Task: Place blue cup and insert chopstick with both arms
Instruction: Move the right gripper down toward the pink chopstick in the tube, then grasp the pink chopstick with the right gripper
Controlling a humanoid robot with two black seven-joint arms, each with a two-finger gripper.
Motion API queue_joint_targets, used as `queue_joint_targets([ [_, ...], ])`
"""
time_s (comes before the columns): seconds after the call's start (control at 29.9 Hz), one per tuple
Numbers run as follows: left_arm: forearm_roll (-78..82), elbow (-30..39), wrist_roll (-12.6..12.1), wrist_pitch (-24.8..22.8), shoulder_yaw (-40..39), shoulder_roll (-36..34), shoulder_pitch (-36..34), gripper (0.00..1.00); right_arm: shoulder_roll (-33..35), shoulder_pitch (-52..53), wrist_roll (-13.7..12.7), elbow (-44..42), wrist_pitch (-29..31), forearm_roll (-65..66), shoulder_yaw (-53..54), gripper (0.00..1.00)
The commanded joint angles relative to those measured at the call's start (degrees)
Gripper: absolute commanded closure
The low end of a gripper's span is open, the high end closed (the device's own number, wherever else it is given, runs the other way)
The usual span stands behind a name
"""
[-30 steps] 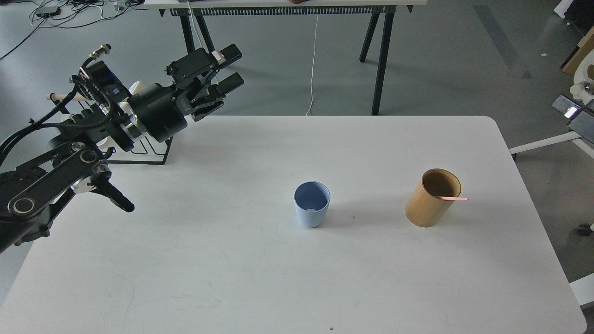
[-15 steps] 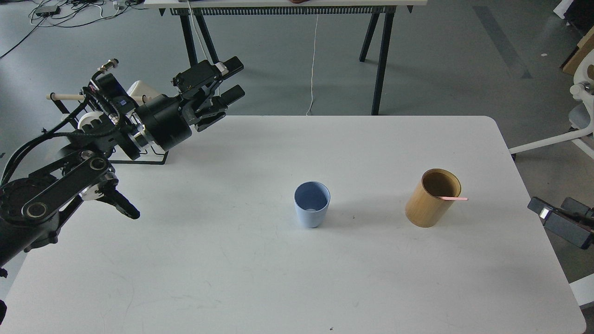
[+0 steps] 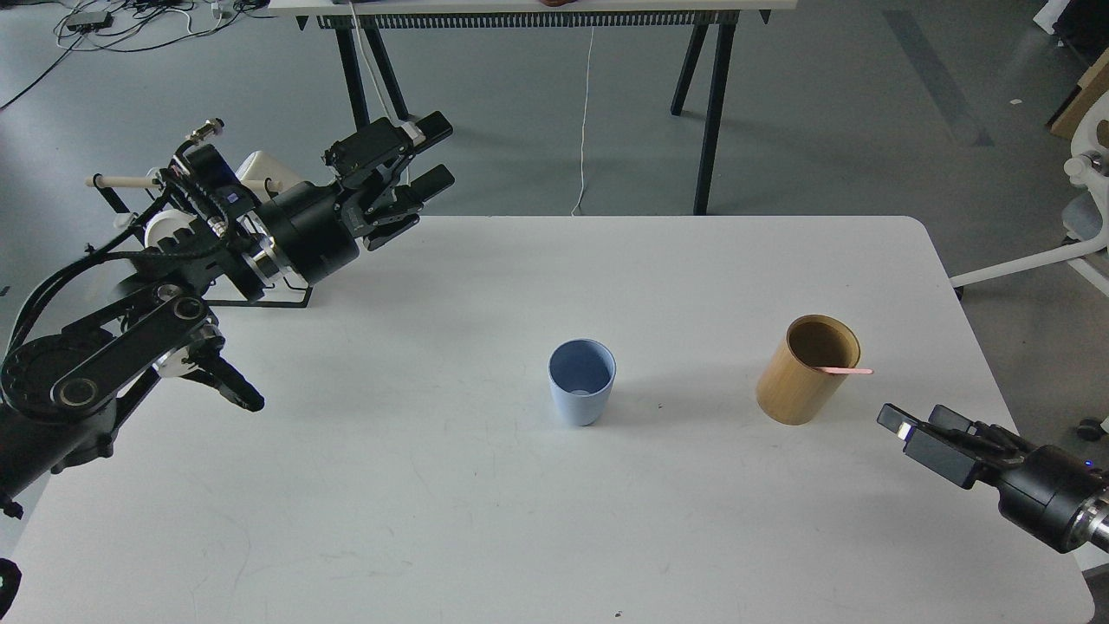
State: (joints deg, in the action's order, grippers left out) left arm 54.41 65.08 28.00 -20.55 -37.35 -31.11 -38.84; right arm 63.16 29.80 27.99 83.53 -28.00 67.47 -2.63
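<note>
The blue cup (image 3: 582,381) stands upright and empty near the middle of the white table (image 3: 485,520). A pale pink chopstick (image 3: 845,370) sticks out of the tan bamboo cylinder (image 3: 807,370) to its right, its tip resting on the rim. My left gripper (image 3: 431,156) is open and empty, raised above the table's far left edge, well away from the cup. My right gripper (image 3: 917,430) comes in low from the right edge, just right of and below the bamboo cylinder; its fingers look slightly apart and hold nothing.
A black wire mug rack (image 3: 277,290) with white mugs (image 3: 260,169) stands at the far left behind my left arm. A trestle table (image 3: 528,13) stands beyond the far edge. A white chair base (image 3: 1079,234) is at the right.
My right arm has come into view from the right and moved left toward the bamboo cylinder. My left arm has lowered slightly.
</note>
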Motion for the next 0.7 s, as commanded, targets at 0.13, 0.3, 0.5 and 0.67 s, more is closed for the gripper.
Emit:
queue_joint_targets([
  [0.13, -0.09, -0.39, 0.00, -0.01, 0.00, 0.35, 0.60, 0.10, -2.43, 3.77, 0.01, -0.57, 0.00, 0.11, -0.18, 0.01],
  [0.3, -0.09, -1.44, 0.00, -0.01, 0.00, 1.23, 0.60, 0.10, -2.52, 5.71, 0.01, -0.65, 0.00, 1.25, -0.18, 0.01],
  [0.5, -0.09, -1.62, 0.00, -0.01, 0.00, 1.41, 0.69, 0.10, -4.97, 5.97, 0.01, -3.63, 0.00, 1.34, -0.27, 0.01],
  [0.67, -0.09, -2.67, 0.00, -0.01, 0.00, 2.11, 0.78, 0.10, -7.00, 6.06, 0.01, -6.19, 0.00, 1.17, -0.18, 0.02],
])
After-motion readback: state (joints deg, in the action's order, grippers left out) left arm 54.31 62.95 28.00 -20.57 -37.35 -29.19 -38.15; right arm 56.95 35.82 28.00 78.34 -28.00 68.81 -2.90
